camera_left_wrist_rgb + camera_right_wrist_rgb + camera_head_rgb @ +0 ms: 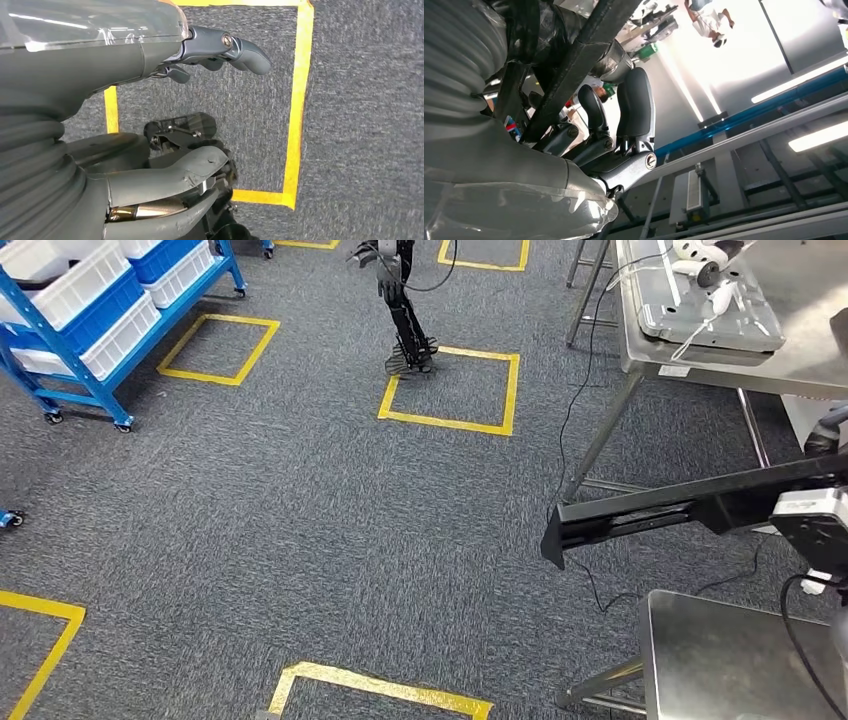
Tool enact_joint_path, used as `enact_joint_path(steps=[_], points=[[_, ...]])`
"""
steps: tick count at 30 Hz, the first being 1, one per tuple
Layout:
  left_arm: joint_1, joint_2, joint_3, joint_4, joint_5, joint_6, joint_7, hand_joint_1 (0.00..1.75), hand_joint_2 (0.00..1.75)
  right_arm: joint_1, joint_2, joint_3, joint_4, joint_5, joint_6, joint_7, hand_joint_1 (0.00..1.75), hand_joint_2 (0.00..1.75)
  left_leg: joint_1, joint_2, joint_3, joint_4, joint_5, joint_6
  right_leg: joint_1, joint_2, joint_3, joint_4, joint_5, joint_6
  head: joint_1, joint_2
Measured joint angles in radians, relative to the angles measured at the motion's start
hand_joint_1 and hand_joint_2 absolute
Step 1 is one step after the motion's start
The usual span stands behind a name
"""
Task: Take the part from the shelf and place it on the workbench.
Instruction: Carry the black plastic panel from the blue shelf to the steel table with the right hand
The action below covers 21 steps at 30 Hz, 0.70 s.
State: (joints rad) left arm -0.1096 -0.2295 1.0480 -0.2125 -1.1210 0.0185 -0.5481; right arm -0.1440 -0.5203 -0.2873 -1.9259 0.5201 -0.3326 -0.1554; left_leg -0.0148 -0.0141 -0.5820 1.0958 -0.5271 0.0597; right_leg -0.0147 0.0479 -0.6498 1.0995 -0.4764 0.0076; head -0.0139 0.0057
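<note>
The long black metal bar-shaped part [690, 508] is held out level over the grey carpet floor [300, 540], between the near steel workbench [730, 660] and the far steel workbench [800, 350], carried at its right end. In the right wrist view the right hand [619, 135] has its dark fingers [636, 105] curled around the bar, so it is grasping the part. The left hand [210, 55] hangs over a yellow tape square [300, 100] on the floor, fingers spread and holding nothing. The part looks rigid and fairly heavy, and its smooth painted faces may be slippery; gripped so near one end it will probably lever downward, so a hold nearer the middle would likely be steadier. The blue shelf with white bins [90, 310] stands well apart.
</note>
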Motion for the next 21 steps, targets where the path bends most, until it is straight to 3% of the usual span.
enact_joint_path(steps=[2, 4, 5, 8, 9, 11, 13, 15, 18, 20, 21], points=[[0.000, 0.000, 0.000, 0.000, 0.000, 0.001, 0.000, 0.00, 1.75, 0.008, 0.001, 0.000, -0.001, 0.000, -0.003, -0.002, 1.75, 1.75, 0.000, 0.001, 0.001, -0.011, 0.002, 0.000, -0.001, 0.003, -0.005, 0.001, 0.004, 0.011, 0.000, 0.000], [0.001, -0.001, 0.000, 0.000, 0.000, 0.002, 0.000, 0.00, 1.75, 0.014, 0.001, -0.001, -0.003, 0.000, -0.005, -0.002, 1.75, 1.75, 0.004, 0.007, 0.002, -0.023, 0.013, 0.006, -0.001, -0.007, -0.013, 0.019, -0.011, 0.021, 0.000, 0.000], [0.001, -0.002, 0.000, 0.000, 0.000, 0.002, -0.001, 0.00, 1.75, 0.014, 0.001, -0.002, -0.004, 0.000, -0.007, -0.003, 1.75, 1.75, 0.006, 0.010, 0.002, -0.029, 0.019, 0.009, -0.001, -0.016, -0.027, 0.051, -0.035, 0.025, 0.001, 0.000], [0.002, -0.002, 0.001, 0.000, 0.000, 0.001, -0.002, 0.00, 1.75, 0.020, 0.003, -0.004, -0.005, 0.000, -0.010, -0.006, 1.75, 1.75, 0.006, 0.018, -0.007, -0.022, 0.021, 0.015, -0.006, -0.037, -0.100, 0.221, -0.129, 0.037, 0.003, 0.000], [0.003, -0.002, 0.001, 0.000, 0.000, 0.001, -0.003, 0.00, 1.75, 0.023, 0.004, -0.004, -0.005, 0.001, -0.010, -0.007, 1.75, 1.75, 0.007, 0.020, -0.012, -0.017, 0.020, 0.014, -0.009, -0.038, -0.114, 0.257, -0.138, 0.040, 0.003, 0.000], [0.005, -0.002, 0.001, 0.000, 0.001, 0.000, -0.004, 0.00, 1.75, 0.026, 0.005, -0.004, -0.005, 0.002, -0.011, -0.008, 1.75, 1.75, 0.008, 0.024, -0.021, -0.002, 0.014, 0.010, -0.015, -0.043, -0.092, 0.228, -0.105, 0.048, 0.003, 0.000], [0.005, -0.002, 0.001, 0.000, 0.001, -0.003, -0.005, 0.00, 1.75, 0.026, 0.006, -0.006, -0.005, 0.003, -0.012, -0.010, 1.75, 1.75, 0.008, 0.026, -0.030, 0.020, 0.003, -0.001, -0.018, -0.053, -0.029, 0.119, -0.059, 0.053, 0.003, 0.000], [0.004, -0.002, 0.002, 0.000, 0.002, -0.004, -0.007, 0.00, 1.75, 0.028, 0.008, -0.009, -0.007, 0.003, -0.013, -0.011, 1.75, 1.75, 0.006, 0.027, -0.041, 0.041, -0.007, -0.013, -0.014, -0.058, 0.000, 0.059, -0.050, 0.044, 0.003, 0.000], [0.005, -0.002, 0.003, 0.000, 0.004, -0.006, -0.010, 0.00, 1.75, 0.036, 0.008, -0.015, -0.011, 0.003, -0.015, -0.011, 1.75, 1.75, 0.006, 0.028, -0.050, 0.055, -0.013, -0.025, -0.012, -0.055, -0.008, 0.060, -0.055, 0.022, 0.002, 0.000], [0.006, -0.001, 0.003, 0.000, 0.004, -0.006, -0.011, 0.00, 1.75, 0.038, 0.008, -0.016, -0.012, 0.004, -0.015, -0.011, 1.75, 1.75, 0.007, 0.025, -0.062, 0.087, -0.040, -0.035, -0.016, -0.053, -0.009, 0.059, -0.053, 0.010, 0.002, 0.000], [0.006, -0.001, 0.003, 0.000, 0.004, -0.006, -0.011, 0.00, 1.75, 0.039, 0.008, -0.017, -0.012, 0.004, -0.015, -0.011, 1.75, 1.75, 0.009, 0.024, -0.079, 0.127, -0.067, -0.040, -0.016, -0.053, -0.009, 0.059, -0.053, 0.006, 0.002, 0.000]])
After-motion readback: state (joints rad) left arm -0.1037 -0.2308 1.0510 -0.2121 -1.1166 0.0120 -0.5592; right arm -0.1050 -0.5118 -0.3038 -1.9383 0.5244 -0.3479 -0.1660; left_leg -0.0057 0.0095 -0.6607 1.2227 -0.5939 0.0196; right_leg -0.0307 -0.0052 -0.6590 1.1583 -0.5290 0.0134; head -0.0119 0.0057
